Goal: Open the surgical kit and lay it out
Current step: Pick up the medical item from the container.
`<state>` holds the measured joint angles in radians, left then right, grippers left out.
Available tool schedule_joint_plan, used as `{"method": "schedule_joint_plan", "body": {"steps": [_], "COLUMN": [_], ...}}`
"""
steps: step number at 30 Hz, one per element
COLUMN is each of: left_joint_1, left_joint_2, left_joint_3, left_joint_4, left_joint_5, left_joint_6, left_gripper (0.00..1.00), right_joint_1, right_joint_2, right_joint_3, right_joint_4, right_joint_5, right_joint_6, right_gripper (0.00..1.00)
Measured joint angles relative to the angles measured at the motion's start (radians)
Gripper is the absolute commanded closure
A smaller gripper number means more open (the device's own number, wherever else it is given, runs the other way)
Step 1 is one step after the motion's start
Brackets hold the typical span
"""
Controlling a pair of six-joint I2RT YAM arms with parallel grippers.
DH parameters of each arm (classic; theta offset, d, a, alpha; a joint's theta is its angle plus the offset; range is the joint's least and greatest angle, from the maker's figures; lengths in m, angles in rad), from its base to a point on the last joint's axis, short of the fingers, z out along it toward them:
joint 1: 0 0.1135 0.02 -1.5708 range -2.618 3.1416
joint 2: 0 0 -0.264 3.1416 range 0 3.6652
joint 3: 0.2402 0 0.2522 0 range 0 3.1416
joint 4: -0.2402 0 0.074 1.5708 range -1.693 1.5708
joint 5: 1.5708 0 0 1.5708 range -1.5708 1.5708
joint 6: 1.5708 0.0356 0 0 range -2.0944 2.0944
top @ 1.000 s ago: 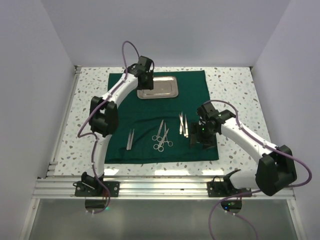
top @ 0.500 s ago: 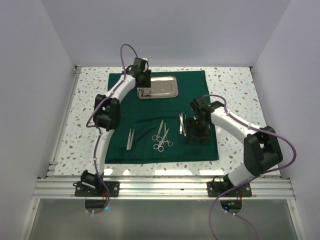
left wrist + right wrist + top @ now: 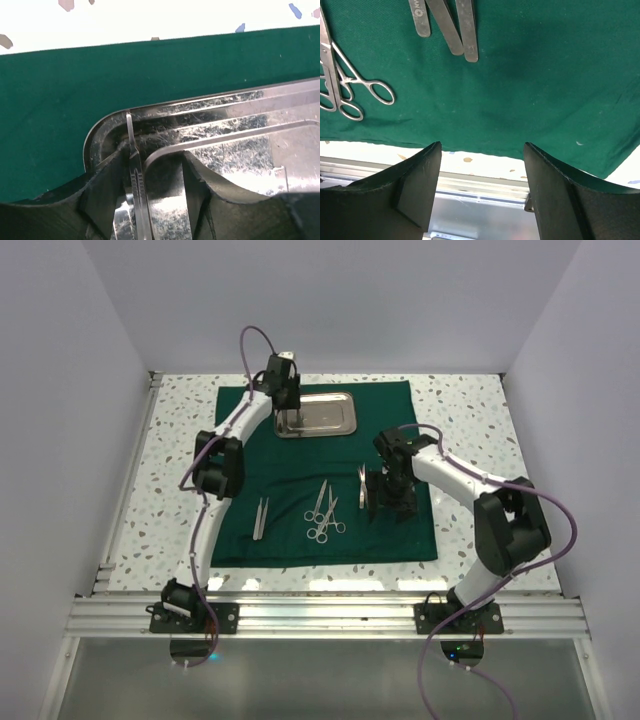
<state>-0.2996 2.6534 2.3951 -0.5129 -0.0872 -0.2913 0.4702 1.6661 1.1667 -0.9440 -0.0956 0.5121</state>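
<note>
The dark green cloth (image 3: 300, 465) lies spread flat on the table. The steel tray (image 3: 330, 415) sits at its far edge. My left gripper (image 3: 288, 418) is down in the tray's left end. In the left wrist view it is open (image 3: 152, 160) around a slim silver instrument (image 3: 136, 170), which lies in the tray (image 3: 240, 130) close to the left finger. My right gripper (image 3: 392, 508) is open and empty just above the cloth (image 3: 545, 75), right of a set of tweezers (image 3: 365, 488), which also show in the right wrist view (image 3: 450, 30).
Scissors (image 3: 322, 512) lie mid-cloth and show in the right wrist view (image 3: 345, 85). More tweezers (image 3: 260, 517) lie at the cloth's left. A metal rail (image 3: 320, 615) runs along the table's near edge. White walls enclose the speckled table (image 3: 470, 410).
My right gripper has moved left and away from the near edge, closer to the tweezers. My left gripper has moved and come down at the tray's left end.
</note>
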Motion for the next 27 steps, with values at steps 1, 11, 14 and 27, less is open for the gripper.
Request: {"method": "schedule_joint_plan", "body": {"steps": [1, 11, 14, 27], "left_joint_1": [0.001, 0.012, 0.012, 0.023], "left_joint_2": [0.007, 0.046, 0.050, -0.027], "left_joint_3": [0.008, 0.058, 0.065, -0.062], "left_joint_4": [0.005, -0.001, -0.008, 0.029], "left_joint_5": [-0.003, -0.037, -0.042, 0.076], "left_joint_6": [0.000, 0.034, 0.041, 0.037], "left_gripper": [0.48, 0.91, 0.96, 1.00], "right_joint_1": [0.000, 0.000, 0.000, 0.000], "right_joint_2": [0.005, 0.036, 0.039, 0.042], "right_joint_3": [0.001, 0.004, 0.003, -0.014], "right_joint_4": [0.000, -0.001, 0.002, 0.022], "right_joint_5": [0.000, -0.004, -0.008, -0.044], "right_joint_6": [0.000, -0.003, -0.005, -0.005], "right_gripper": [0.30, 0.30, 0.30, 0.30]}}
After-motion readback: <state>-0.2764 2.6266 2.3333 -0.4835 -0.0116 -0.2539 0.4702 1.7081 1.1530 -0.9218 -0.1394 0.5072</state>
